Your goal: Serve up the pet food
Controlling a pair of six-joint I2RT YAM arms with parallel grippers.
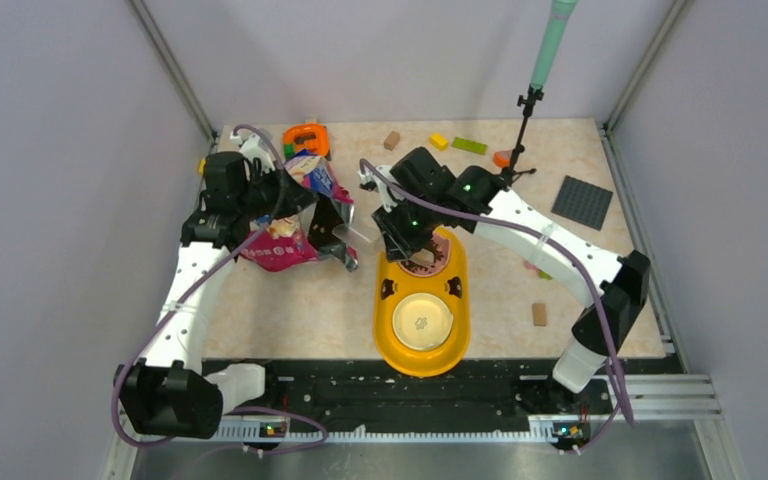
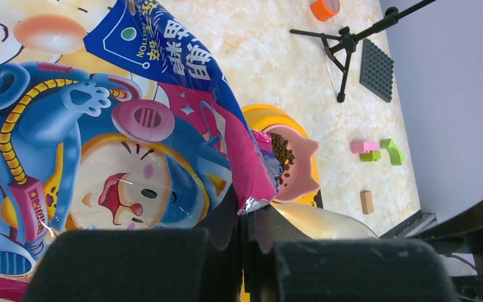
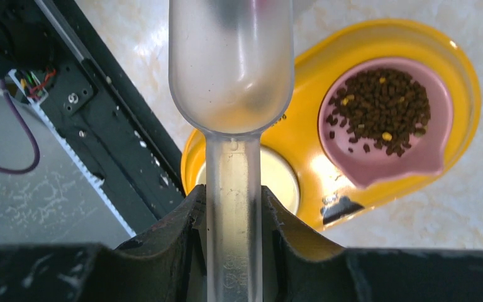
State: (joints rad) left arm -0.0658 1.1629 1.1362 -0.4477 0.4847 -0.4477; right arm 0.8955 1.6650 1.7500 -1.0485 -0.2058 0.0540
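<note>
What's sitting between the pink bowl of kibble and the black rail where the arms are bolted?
A cream bowl, in the yellow tray's near well, between the pink bowl of kibble and the black rail. The top view shows it.

The glossy pet food bag (image 2: 132, 126) carries large white Chinese characters on its blue panel, upside down in the left wrist view, with a tiny line of Latin letters beside them too small to read. A pink strap in its cartoon bears small digits, not surely legible. Faint moulded marks on the clear scoop (image 3: 229, 75) handle cannot be read.
</note>
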